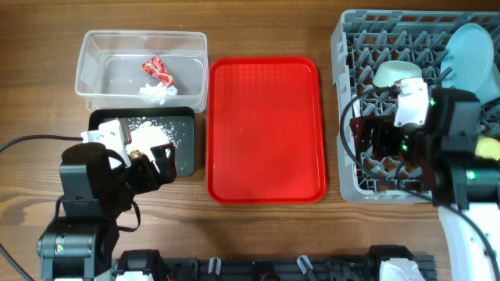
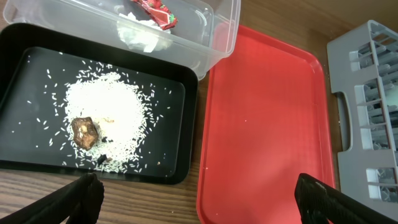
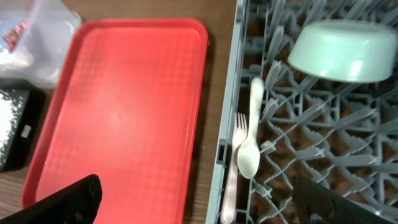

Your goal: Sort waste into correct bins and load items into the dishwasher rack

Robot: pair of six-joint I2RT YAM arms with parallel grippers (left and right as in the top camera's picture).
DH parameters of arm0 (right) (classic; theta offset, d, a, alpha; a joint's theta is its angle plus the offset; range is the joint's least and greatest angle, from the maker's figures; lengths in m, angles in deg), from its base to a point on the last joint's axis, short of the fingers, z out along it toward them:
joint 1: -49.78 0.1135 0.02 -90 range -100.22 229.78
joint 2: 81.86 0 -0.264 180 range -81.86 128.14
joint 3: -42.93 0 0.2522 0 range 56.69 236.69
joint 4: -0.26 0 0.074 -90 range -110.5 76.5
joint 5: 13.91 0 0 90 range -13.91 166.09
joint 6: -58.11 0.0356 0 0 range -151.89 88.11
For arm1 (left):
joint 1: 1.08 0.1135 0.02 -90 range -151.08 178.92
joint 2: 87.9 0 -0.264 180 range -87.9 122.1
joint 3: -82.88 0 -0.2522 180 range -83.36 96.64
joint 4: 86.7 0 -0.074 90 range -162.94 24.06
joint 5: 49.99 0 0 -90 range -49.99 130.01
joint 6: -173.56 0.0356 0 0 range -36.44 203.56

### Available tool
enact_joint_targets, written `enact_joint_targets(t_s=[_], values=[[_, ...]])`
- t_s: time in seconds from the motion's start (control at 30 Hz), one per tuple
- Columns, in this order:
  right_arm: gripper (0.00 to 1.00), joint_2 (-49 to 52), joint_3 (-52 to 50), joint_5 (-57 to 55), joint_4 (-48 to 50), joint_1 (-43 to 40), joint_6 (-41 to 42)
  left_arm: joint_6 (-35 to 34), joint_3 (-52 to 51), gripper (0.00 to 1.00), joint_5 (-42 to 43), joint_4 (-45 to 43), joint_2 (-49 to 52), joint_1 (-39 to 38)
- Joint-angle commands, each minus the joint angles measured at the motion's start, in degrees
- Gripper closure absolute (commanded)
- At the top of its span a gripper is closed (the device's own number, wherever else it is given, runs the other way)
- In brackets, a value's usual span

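Hovering spread wide and empty, my left fingers (image 2: 78,199) hang over the black tray (image 2: 25,124) holding rice crumbs (image 2: 118,112). My right fingers (image 3: 65,199), equally open, overlook fork (image 3: 231,180) and spoon (image 3: 249,158) lying in the grey rack (image 3: 323,143).

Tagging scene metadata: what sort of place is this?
Probably a lab tabletop mock-up of a cafeteria dish-return station: a wooden table with a red tray, a grey dishwasher rack, and a tub and black tray serving as waste bins.
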Motion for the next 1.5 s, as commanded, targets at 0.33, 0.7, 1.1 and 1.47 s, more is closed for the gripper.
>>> enact_joint_targets(t_s=[0.33, 0.7, 1.1, 1.47], values=[[0.0, -20.57, -14.51, -0.52, 14.21, 0.15, -0.13, -0.5, -0.44, 0.0, 0.5, -0.15, 0.04, 0.2], [0.0, -50.71, -49.96, -0.63, 50.49, 5.62, -0.15, -0.5, -0.44, 0.0, 0.5, -0.15, 0.04, 0.2], [0.0, -59.49, -60.54, -8.13, 52.28, 5.62, 0.39, -0.5, -0.44, 0.0, 0.5, -0.15, 0.04, 0.2], [0.0, -59.36, -61.35, -8.74, 51.08, 5.62, 1.49, -0.5, -0.44, 0.0, 0.5, -0.15, 0.04, 0.2]])
